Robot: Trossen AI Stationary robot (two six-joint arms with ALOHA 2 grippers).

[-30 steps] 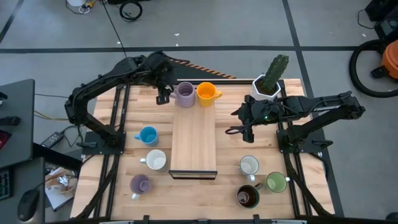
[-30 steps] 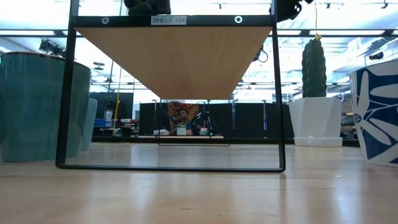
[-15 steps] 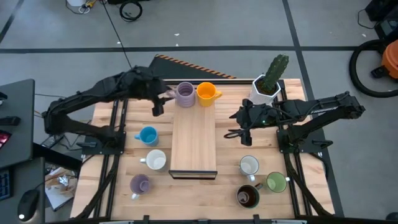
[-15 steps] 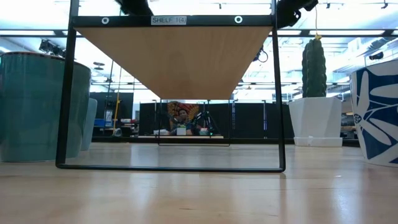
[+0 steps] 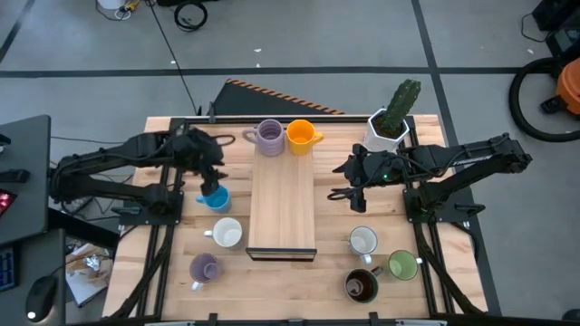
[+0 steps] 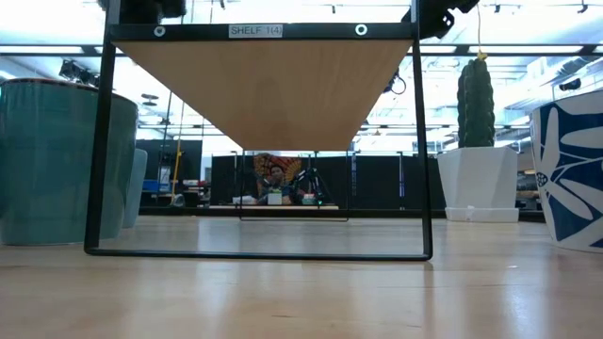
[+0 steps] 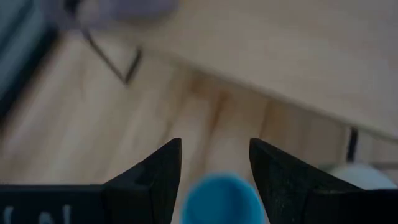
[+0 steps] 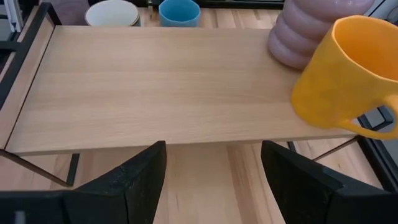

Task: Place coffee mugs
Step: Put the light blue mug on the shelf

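Observation:
My left gripper [image 5: 211, 181] [image 7: 214, 146] is open, above the blue mug [image 5: 217, 198] [image 7: 217, 199]. Its fingers are still well above the rim, which shows blurred between them. My right gripper [image 5: 350, 186] [image 8: 211, 149] is open and waits right of the wooden shelf [image 5: 283, 204], facing it. A lilac mug [image 5: 269, 136] [image 8: 305, 34] and the orange mug [image 5: 302, 136] [image 8: 348, 81] stand on the shelf's far end. On the table stand a white mug [image 5: 227, 233], a lilac mug [image 5: 203, 267], a white mug [image 5: 363, 241], the green mug [image 5: 402, 264] and the dark brown mug [image 5: 361, 285].
A white pot with a green cactus [image 5: 390, 122] [image 6: 476, 179] stands at the table's far right, behind my right arm. The shelf's light wooden top fills the middle of the table. Bare shelf top [image 8: 161, 87] stretches nearward from the two mugs.
My left gripper has left the lilac mug at the shelf's far end. It has swung toward the table's left and near edges and now hovers over the blue mug. The lilac mug stays standing on the shelf. My right arm has kept still.

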